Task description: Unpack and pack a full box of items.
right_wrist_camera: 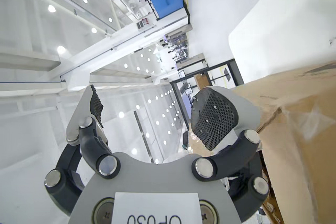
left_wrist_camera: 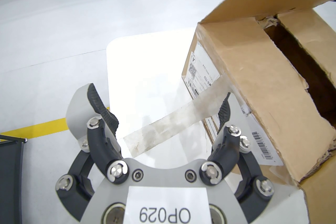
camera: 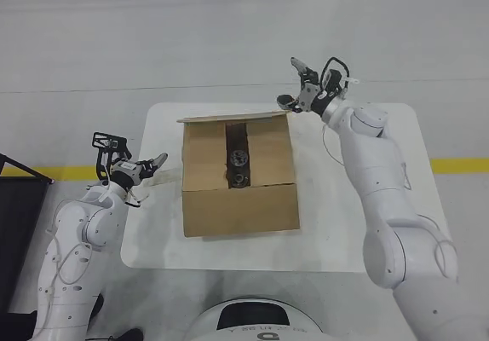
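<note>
Fingers (camera: 158, 158) are seen spread on both grippers from above: the left gripper (camera: 148, 176) is held beside the left side of the box (camera: 240, 209), which stands midway on the white table (camera: 159, 247) with top flaps parted (dark items (camera: 238, 166) show through the gap), and the right gripper (camera: 290, 83) is raised at its far right corner. In the left wrist view, a loose strip of tape (left_wrist_camera: 170, 120) hanging from the box's labelled side is seen between the spread fingers. In the right wrist view, one pad (right_wrist_camera: 214, 120) is set just beside the cardboard, the other held well apart.
</note>
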Controlling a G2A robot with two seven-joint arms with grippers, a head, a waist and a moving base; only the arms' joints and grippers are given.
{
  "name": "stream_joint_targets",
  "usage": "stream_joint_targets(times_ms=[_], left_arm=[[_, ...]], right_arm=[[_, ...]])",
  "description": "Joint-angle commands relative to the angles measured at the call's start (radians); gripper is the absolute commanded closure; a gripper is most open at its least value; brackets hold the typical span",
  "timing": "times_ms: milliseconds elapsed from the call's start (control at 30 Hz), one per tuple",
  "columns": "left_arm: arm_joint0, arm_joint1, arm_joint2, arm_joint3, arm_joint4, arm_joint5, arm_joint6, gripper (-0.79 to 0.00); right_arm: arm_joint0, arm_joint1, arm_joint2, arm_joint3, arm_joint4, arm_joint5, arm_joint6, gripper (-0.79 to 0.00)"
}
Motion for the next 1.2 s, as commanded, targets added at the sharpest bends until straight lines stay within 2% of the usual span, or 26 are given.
stream_joint_targets(times_ms=[0, 100, 233, 567, 900, 1033, 1167], left_arm=[[0.000, 0.000, 0.000, 0.000, 0.000, 0.000, 0.000, -0.785], [0.000, 0.000, 0.000, 0.000, 0.000, 0.000, 0.000, -0.785], [0.000, 0.000, 0.000, 0.000, 0.000, 0.000, 0.000, -0.785], [0.007, 0.002, 0.002, -0.003, 0.018, -0.017, 0.018, -0.785], [0.031, 0.029, -0.048, 0.040, -0.014, -0.317, 0.021, -0.785], [0.047, 0.041, -0.046, 0.040, 0.112, -0.404, 0.058, -0.785], [0.078, 0.054, -0.042, 0.036, 0.219, -0.513, 0.160, -0.785]], right_arm=[[0.004, 0.007, -0.019, 0.009, -0.055, 0.020, 0.002, -0.785], [0.020, 0.011, -0.059, 0.030, -0.120, 0.040, 0.026, -0.785], [0.029, 0.017, -0.092, 0.048, -0.171, 0.012, 0.049, -0.785], [0.001, 0.039, -0.090, -0.008, -0.162, -0.039, 0.096, -0.785], [-0.026, 0.035, -0.146, -0.094, -0.176, 0.017, 0.033, -0.785], [-0.026, 0.035, -0.146, -0.094, -0.176, 0.017, 0.033, -0.785], [-0.026, 0.035, -0.146, -0.094, -0.176, 0.017, 0.033, -0.785]])
